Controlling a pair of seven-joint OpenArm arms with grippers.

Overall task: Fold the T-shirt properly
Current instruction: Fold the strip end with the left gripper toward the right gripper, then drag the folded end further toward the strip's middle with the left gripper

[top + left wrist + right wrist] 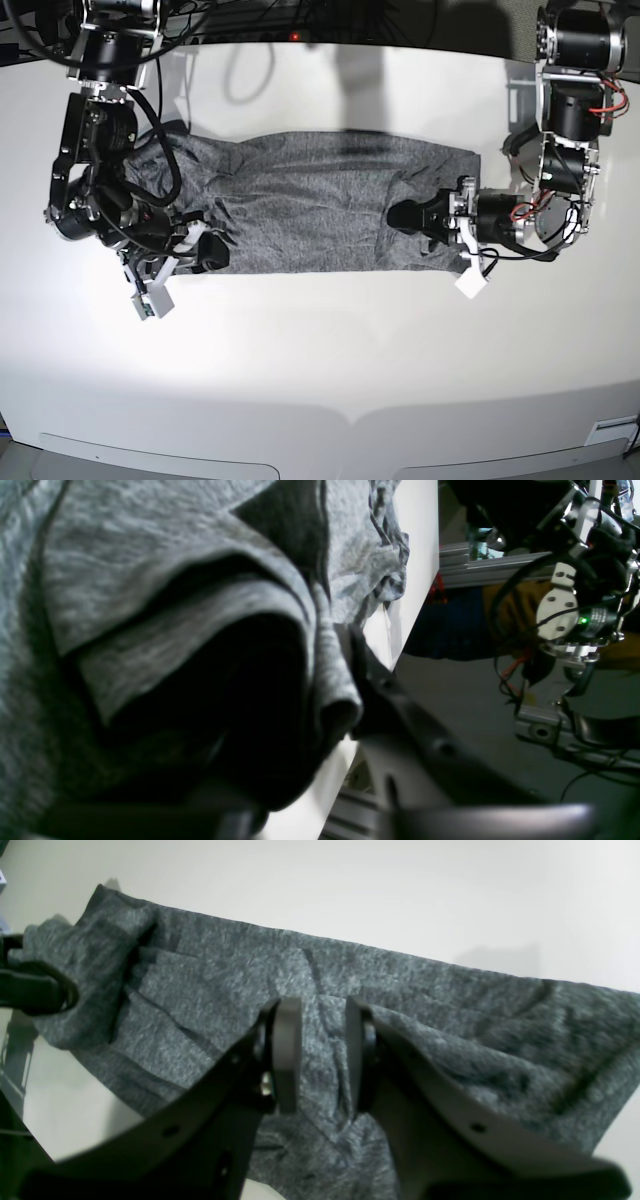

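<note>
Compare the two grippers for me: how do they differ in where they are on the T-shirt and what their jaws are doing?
The left gripper reaches in flat over one end of the T-shirt, with cloth bunched against its finger; the right gripper stands at the opposite end, jaws parted with only a narrow gap, pinching nothing. Both are dark and sit at the shirt's short ends on the white table.

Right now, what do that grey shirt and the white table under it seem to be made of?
The mottled dark-grey T-shirt looks like soft knit fabric, probably a jersey: heathered flecks, limp wrinkles and folds. The smooth white table looks like a hard laminate or painted board with a matte sheen; which of these, the look leaves open.
</note>
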